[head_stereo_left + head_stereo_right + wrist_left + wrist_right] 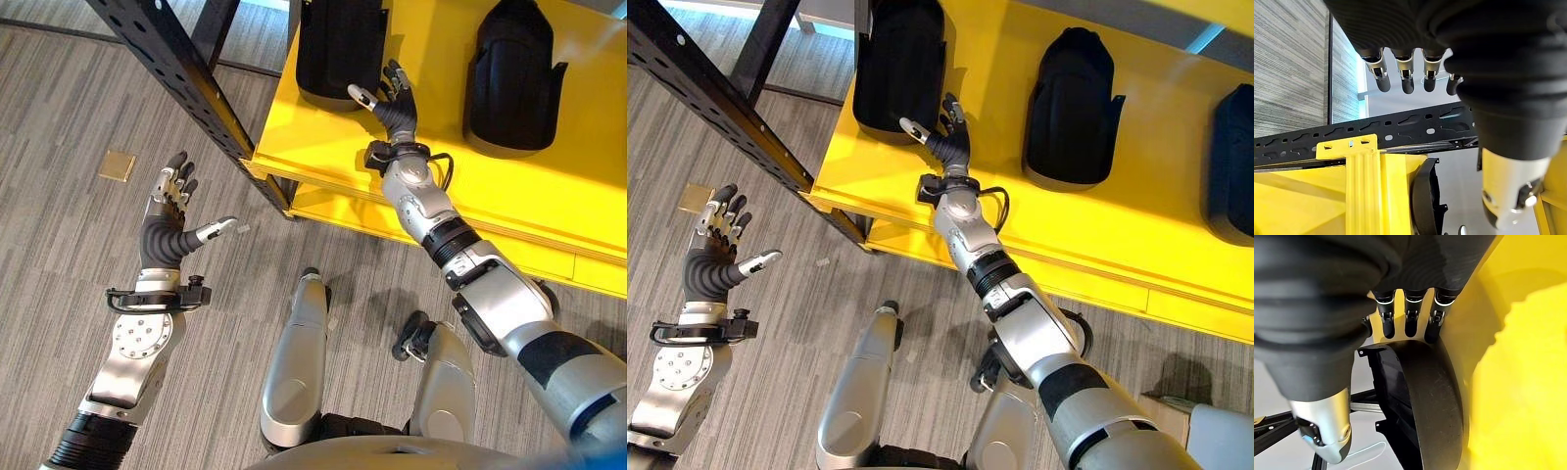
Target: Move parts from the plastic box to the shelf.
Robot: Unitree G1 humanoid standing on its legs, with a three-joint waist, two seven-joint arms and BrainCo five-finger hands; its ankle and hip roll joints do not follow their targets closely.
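Seeing right hand (396,106): fingers straight, wide, beside the left black part (340,44) on my yellow shelf (549,186).
Left hand (168,217): wide, holding nothing, over floor.

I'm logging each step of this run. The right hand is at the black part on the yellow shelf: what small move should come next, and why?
Probably draw the right hand back off the shelf. Its fingers look straight and open beside the black part, which stands on the shelf, so that part seems placed. The left hand hangs open over the floor, holding nothing.
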